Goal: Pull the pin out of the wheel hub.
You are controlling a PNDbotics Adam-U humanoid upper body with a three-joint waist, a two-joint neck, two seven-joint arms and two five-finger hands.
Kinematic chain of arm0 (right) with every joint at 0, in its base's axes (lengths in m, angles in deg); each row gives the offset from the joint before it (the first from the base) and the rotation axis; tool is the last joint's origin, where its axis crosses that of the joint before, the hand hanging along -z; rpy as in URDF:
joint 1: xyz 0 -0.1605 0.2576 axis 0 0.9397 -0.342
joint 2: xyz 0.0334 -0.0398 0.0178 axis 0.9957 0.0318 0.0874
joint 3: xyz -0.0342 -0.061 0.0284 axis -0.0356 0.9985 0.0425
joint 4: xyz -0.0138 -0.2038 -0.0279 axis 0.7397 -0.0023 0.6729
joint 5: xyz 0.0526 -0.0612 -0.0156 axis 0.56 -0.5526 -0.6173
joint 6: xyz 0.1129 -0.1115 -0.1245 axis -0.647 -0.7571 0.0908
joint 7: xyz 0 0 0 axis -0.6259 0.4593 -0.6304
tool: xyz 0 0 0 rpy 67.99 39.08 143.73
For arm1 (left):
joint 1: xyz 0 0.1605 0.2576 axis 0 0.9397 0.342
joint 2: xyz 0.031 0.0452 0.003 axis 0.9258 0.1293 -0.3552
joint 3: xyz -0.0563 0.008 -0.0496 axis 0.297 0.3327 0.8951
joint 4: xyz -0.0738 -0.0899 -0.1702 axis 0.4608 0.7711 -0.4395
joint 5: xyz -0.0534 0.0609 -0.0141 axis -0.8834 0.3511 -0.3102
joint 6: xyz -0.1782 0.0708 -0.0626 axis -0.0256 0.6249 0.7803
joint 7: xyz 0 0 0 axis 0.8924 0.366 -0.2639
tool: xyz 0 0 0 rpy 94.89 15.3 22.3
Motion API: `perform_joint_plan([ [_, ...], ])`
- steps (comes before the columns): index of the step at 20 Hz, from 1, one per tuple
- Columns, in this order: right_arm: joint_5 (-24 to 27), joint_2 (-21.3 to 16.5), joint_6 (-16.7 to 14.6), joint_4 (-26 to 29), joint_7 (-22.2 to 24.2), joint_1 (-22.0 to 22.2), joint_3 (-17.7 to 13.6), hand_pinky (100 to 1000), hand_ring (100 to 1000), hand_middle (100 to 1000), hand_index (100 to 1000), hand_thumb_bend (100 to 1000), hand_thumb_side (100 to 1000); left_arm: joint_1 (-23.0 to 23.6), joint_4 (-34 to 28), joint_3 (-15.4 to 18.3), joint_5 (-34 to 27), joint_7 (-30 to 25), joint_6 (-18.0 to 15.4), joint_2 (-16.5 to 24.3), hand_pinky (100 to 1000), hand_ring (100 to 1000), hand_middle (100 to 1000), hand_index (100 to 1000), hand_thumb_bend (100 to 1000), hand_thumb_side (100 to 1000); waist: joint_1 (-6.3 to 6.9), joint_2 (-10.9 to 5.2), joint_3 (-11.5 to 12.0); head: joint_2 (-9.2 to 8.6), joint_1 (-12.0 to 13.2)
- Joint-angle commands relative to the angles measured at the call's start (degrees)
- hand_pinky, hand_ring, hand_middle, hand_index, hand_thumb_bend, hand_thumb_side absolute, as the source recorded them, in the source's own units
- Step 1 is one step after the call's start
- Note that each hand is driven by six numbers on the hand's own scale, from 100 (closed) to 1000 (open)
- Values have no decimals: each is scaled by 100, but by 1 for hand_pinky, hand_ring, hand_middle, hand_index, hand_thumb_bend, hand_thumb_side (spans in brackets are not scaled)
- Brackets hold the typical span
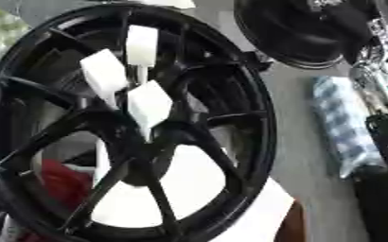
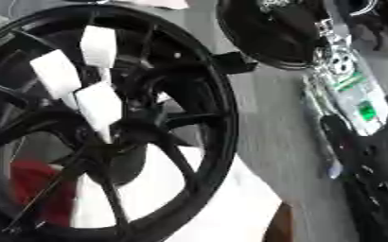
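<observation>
A black spoked wheel hub (image 1: 230,123) stands tilted and fills the left and middle of both views. Three pins with white block heads stick out near its centre: one at the top (image 1: 142,45), one to the left (image 1: 104,75) and one lower down (image 1: 150,104). Their thin stems run into the hub. My right arm (image 2: 353,97), silver with a green label and black below, runs along the right edge, apart from the wheel. I cannot make out its hand end at the upper right. My left hand does not show.
A second round black part (image 1: 301,28) lies at the top right, close to the wheel rim. A blue-white patterned cloth (image 1: 342,127) lies on the grey surface (image 2: 272,118) beside my right arm. Something red (image 1: 61,186) and white sheets (image 1: 193,175) show behind the spokes.
</observation>
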Motion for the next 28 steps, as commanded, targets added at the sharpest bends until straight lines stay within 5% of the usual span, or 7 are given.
perform_joint_plan([
  [1, -23, -115, -12, 52, 15, -69, -37, 727, 674, 565, 639, 182, 240, -49, -116, 73, -12, 7, 1, 218, 827, 840, 749, 804, 222, 882, 77, -151, -8, -65, -10],
  [8, -33, -156, -6, 44, 29, -52, -26, 727, 674, 565, 639, 183, 239, -140, -116, 87, 551, -238, -92, 936, 828, 823, 745, 805, 227, 849, 118, -176, 0, -52, -73],
  [16, -50, -244, 8, 28, 62, -18, -4, 727, 674, 566, 639, 178, 241, -409, -116, -170, 2114, -1633, -153, 2502, 833, 791, 736, 805, 229, 860, 174, -197, 8, -61, -219],
  [28, -31, -312, 60, 29, 146, -67, 88, 727, 675, 567, 640, 173, 242, -1380, -116, -932, 2662, -4102, -531, 3536, 850, 766, 732, 817, 301, 839, 183, -219, -76, -94, -263],
])
